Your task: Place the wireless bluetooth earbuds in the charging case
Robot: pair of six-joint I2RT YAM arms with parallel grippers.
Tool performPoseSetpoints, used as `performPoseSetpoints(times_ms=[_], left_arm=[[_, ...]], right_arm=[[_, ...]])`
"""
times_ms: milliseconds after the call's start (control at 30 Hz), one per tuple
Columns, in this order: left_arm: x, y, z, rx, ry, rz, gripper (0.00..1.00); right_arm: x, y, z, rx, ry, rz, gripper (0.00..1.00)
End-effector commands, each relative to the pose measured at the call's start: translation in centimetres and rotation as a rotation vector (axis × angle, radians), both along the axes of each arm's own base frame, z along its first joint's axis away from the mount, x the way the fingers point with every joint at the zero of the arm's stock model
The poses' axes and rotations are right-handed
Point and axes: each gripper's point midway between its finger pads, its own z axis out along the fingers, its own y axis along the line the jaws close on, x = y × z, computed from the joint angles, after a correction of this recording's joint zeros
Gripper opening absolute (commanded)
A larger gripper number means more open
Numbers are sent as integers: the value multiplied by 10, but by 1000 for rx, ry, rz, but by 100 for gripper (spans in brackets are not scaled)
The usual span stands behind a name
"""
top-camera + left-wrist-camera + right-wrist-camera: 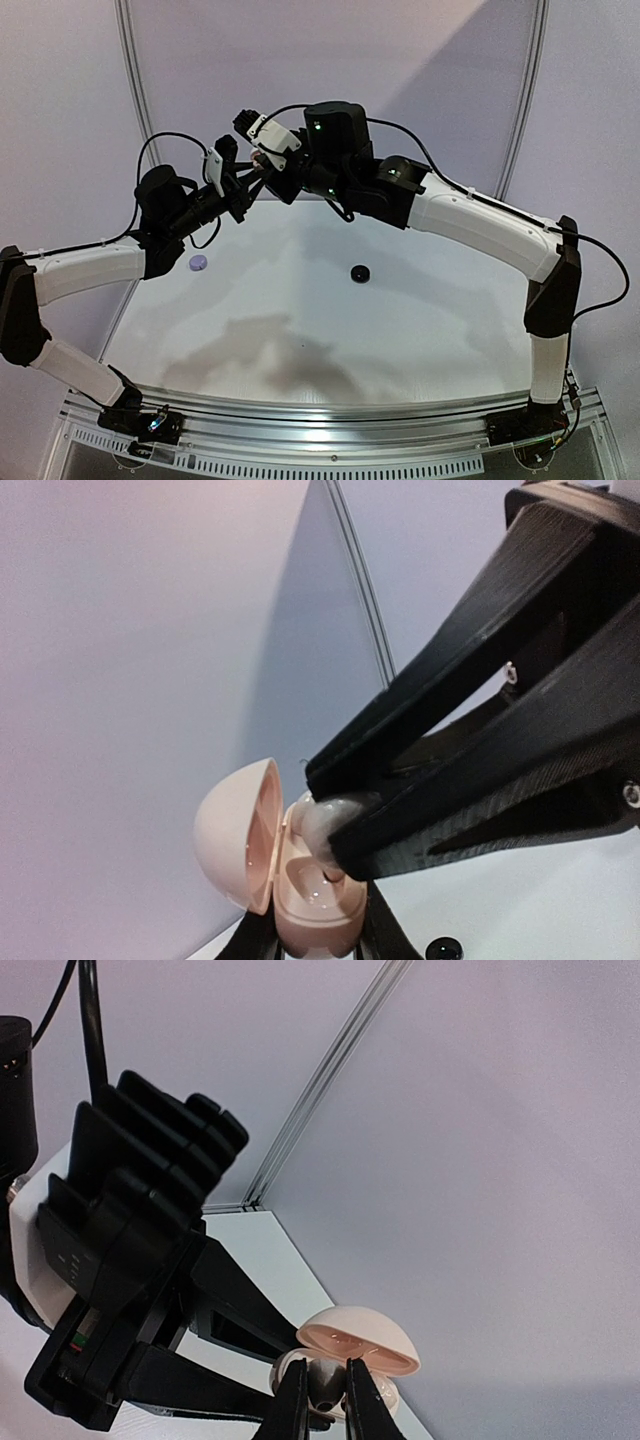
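open pink charging case: pinched by left gripper above table far edge, steadied so right gripper, pinching pale earbud, can seat it.

left arm and right arm both rising from the near edge, elbows bowing outward, forearms angling in toward the far middle. left gripper pointing right, fingers pinching nearly together. right gripper reaching left, fingers squeezing close. the two tips meeting, held high.
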Motion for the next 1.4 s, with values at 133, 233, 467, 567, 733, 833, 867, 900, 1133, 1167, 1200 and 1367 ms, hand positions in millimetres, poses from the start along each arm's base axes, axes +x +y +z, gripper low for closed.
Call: performPoseSetpoints(times_ms=[133,233,467,567,733,833,867,900,1133,1167,1200,1367], left_arm=[[-12,-2,12,-30,-43,-47,0],[-12,-2,12,-29,-43,-49,0],[-13,-3,12,-30,-38,-59,0],[-14,-3,12,-32,-35,-62,0],[-14,-3,11,-33,-33,-61,0],[-14,-3,11,-34,-31,-63,0],[-14,-3,11,-33,-31,-64,0],[-14,-3,11,-34,-30,-64,0],[-15,-3,11,-35,-30,-66,0],[-15,-3,11,-36,-29,-68,0],[-15,-3,11,-37,-27,-70,0],[-18,-5,11,-40,-19,-91,0]], right_arm=[[19,2,-40,-81,40,-55,13],[19,2,-38,-76,37,-55,15],[19,2,-38,-79,34,-55,18],[20,1,-39,-83,34,-65,18],[24,-3,-38,-89,25,-98,18],[26,-6,-37,-87,20,-118,18],[27,-6,-36,-86,20,-120,18],[27,-7,-35,-82,21,-124,17],[30,-12,-28,-53,21,-160,19],[30,-12,-28,-52,21,-161,19],[30,-12,-28,-51,22,-159,19],[30,-10,-25,-42,22,-160,20]])
